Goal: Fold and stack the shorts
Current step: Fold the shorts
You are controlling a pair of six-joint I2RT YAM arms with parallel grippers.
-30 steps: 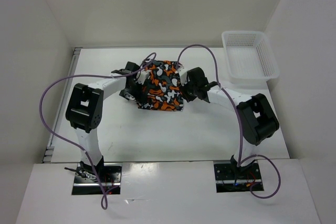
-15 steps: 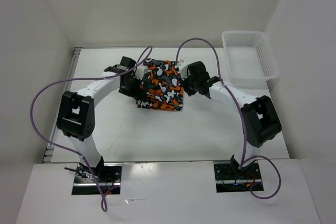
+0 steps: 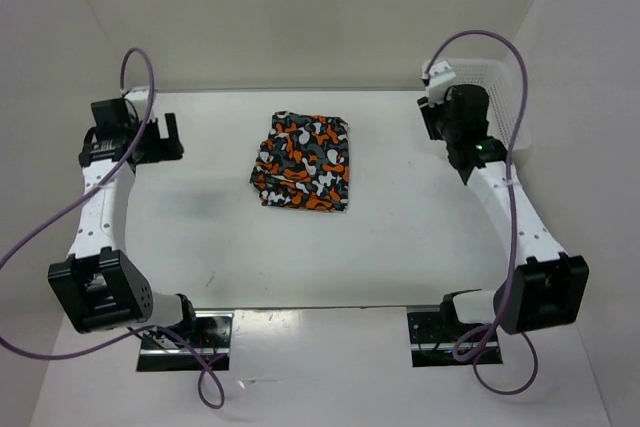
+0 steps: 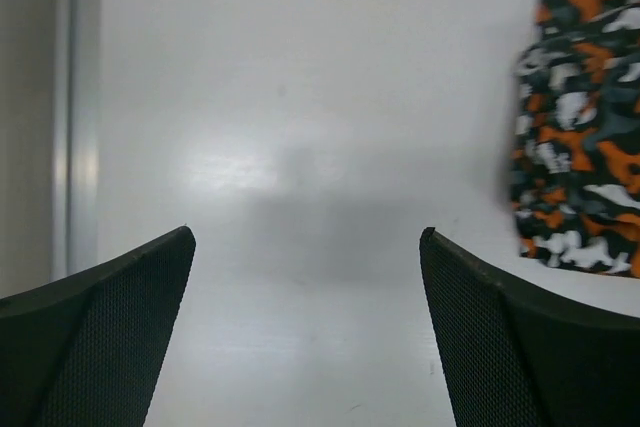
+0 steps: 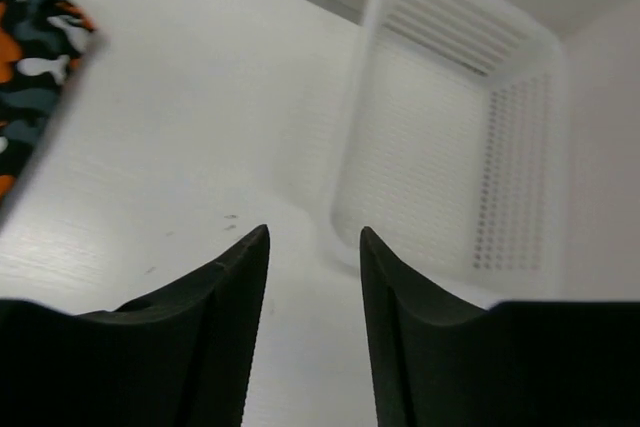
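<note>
The shorts (image 3: 303,162), in orange, black, grey and white camouflage, lie folded into a compact rectangle at the middle of the table, with nothing touching them. My left gripper (image 3: 170,137) hangs well to their left, near the table's left edge. In the left wrist view its jaws (image 4: 306,232) stand wide open over bare table, and the shorts (image 4: 585,117) show at the right edge. My right gripper (image 3: 447,125) is at the back right beside the basket. Its jaws (image 5: 315,229) stand partly open and hold nothing; the shorts (image 5: 30,27) are far left.
A white plastic mesh basket (image 3: 490,132) stands at the back right corner, partly behind the right arm, and fills the upper right of the right wrist view (image 5: 450,147). White walls enclose the table on three sides. A metal strip (image 4: 75,117) runs along the left edge.
Both arms have pulled away from the shorts, the left one to the far left and the right one to the back right by the basket. The right jaws have widened. The shorts stay folded.
</note>
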